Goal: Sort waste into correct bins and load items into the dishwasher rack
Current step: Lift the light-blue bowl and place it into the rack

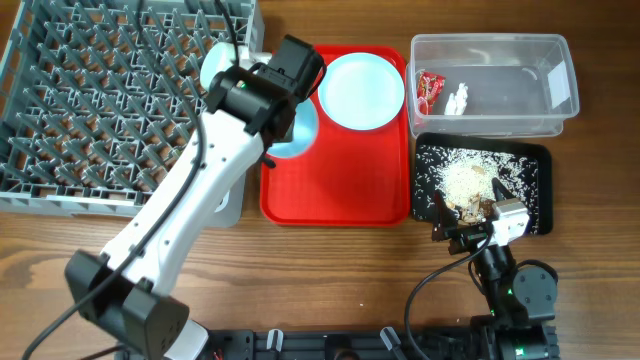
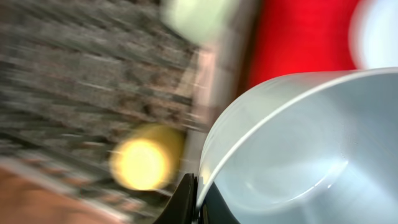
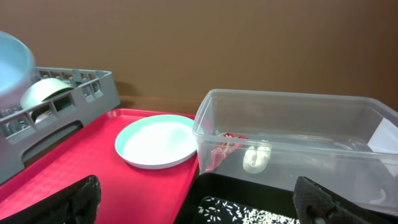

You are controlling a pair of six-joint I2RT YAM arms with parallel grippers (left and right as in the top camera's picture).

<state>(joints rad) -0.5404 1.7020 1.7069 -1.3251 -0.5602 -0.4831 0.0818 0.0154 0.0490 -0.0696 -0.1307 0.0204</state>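
My left gripper (image 1: pixel 285 108) is shut on the rim of a pale blue bowl (image 1: pixel 303 135) and holds it over the left edge of the red tray, beside the grey dishwasher rack (image 1: pixel 90 110). In the blurred left wrist view the fingers (image 2: pixel 198 200) pinch the bowl's (image 2: pixel 298 149) rim, with the yellow cup (image 2: pixel 143 163) to the left. A second, pale green bowl (image 1: pixel 220 65) stands in the rack. The pale blue plate (image 1: pixel 360 90) lies on the red tray. My right gripper (image 1: pixel 468 235) is open and empty at the black tray's (image 1: pixel 540 160) near edge; it also shows in the right wrist view (image 3: pixel 202 205).
The clear tub (image 1: pixel 500 50) holds the red wrapper (image 1: pixel 430 90) and white bits (image 1: pixel 460 97). The black tray holds rice crumbs and brown scraps (image 1: pixel 470 185). The red tray (image 1: pixel 330 195) lies between the rack and the bins. The left arm crosses the table's left front.
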